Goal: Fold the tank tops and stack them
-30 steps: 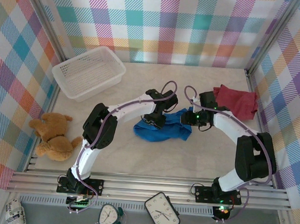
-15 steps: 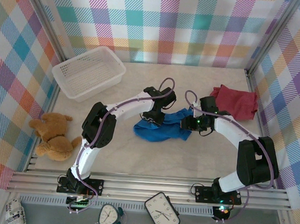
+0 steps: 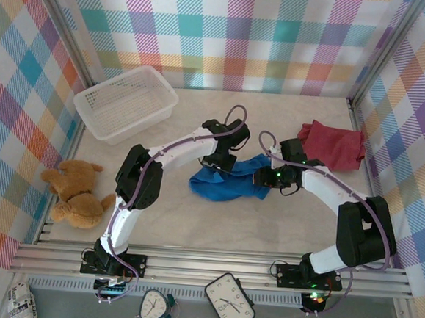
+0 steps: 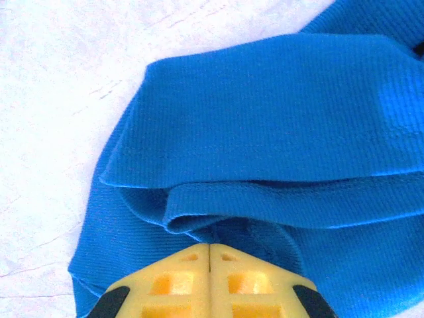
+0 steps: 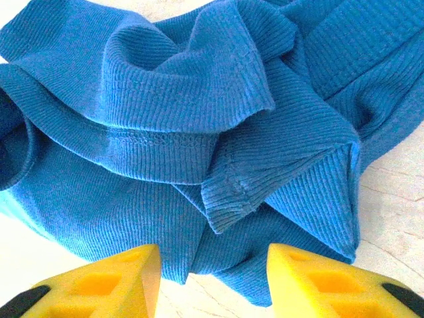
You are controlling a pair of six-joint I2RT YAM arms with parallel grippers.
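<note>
A bright blue tank top [image 3: 229, 182] lies crumpled in the middle of the table. My left gripper [image 3: 217, 163] is at its far left edge, and in the left wrist view the yellow fingers [image 4: 179, 278] are pressed together, shut on a fold of the blue cloth [image 4: 265, 132]. My right gripper [image 3: 262, 179] is at the top's right side. It stands open [image 5: 213, 255], with its fingertips [image 5: 126, 271] astride the hem of the bunched blue cloth [image 5: 165, 119]. A dark red tank top [image 3: 336, 145] lies in a heap at the far right.
A white mesh basket [image 3: 166, 90] stands at the back left. A brown teddy bear [image 3: 77, 192] lies by the left wall. Two clocks [image 3: 229, 302] sit below the front rail. Checked walls close in the table on three sides.
My left gripper has closed on the blue cloth. My right gripper has slid a little left and nearer, onto the blue top's right edge, still open.
</note>
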